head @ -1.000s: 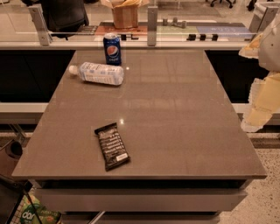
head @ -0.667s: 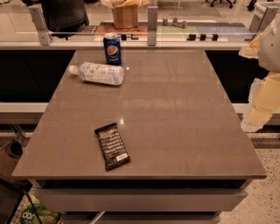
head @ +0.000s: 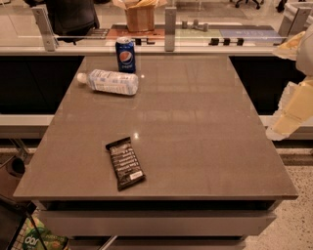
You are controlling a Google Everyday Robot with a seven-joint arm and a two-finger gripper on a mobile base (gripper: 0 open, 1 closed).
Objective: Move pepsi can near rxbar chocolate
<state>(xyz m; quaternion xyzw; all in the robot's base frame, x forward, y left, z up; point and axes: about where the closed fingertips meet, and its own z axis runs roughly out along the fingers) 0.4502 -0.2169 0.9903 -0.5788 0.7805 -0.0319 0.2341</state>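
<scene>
The pepsi can [head: 125, 54] stands upright at the far left of the grey table [head: 195, 122], blue with the round logo facing me. The rxbar chocolate [head: 125, 162] lies flat near the table's front left, black with white text. My gripper [head: 287, 117] shows as pale cream parts at the right edge of the view, beside the table's right side and far from both the can and the bar. It holds nothing that I can see.
A clear plastic bottle with a white cap [head: 108, 81] lies on its side just in front of the can. A glass barrier with metal posts [head: 169, 22] runs along the table's far edge. A cardboard box [head: 140, 14] stands behind it.
</scene>
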